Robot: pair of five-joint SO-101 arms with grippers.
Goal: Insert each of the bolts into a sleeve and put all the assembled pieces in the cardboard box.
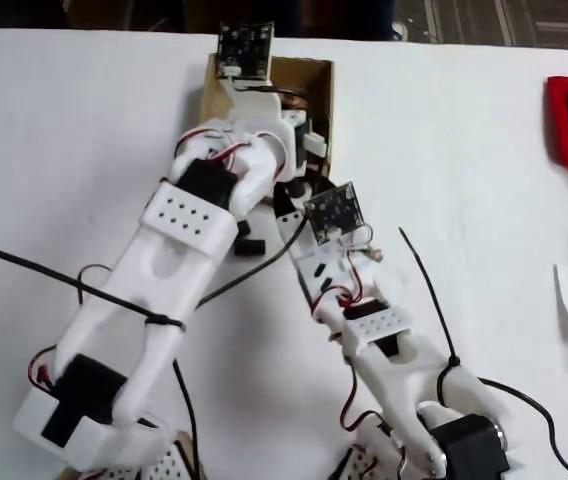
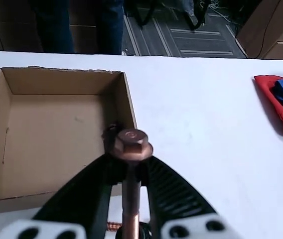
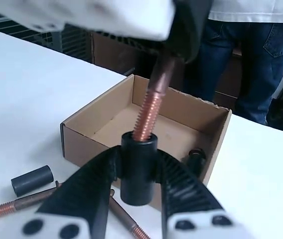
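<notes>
**Q:** What does the left tool carry?

**A:** My left tool (image 2: 131, 162) pinches a copper bolt (image 2: 133, 144) by the shank, just under its hexagonal head. Its black fingers (image 2: 91, 189) are pressed against the shank from both sides. The bolt is tilted, with the head uppermost and the threaded end lowermost.

**Q:** And the right tool?

**A:** My right tool (image 3: 138, 159) is clamped on a black sleeve (image 3: 138, 181) and holds it upright. The tip of the bolt sits in the sleeve's top opening. Most of the thread shows above the sleeve's rim.

**Q:** Where is this relative to the cardboard box?

**A:** Bolt and sleeve are just beside the cardboard box (image 2: 62, 72), outside its wall. The box stands open on the white tabletop (image 2: 206, 124). A dark piece (image 3: 196, 158) lies inside it against one wall. I cannot tell what that piece is.

**Q:** What else lies about?

**A:** A loose sleeve (image 3: 32, 179) rests on its side on the tabletop, near my right tool. A loose bolt (image 3: 9, 208) lies just beside it, and a second loose bolt (image 3: 126, 221) lies under the tool. A red cloth (image 2: 278, 104) sits well apart, near the tabletop's edge.
</notes>
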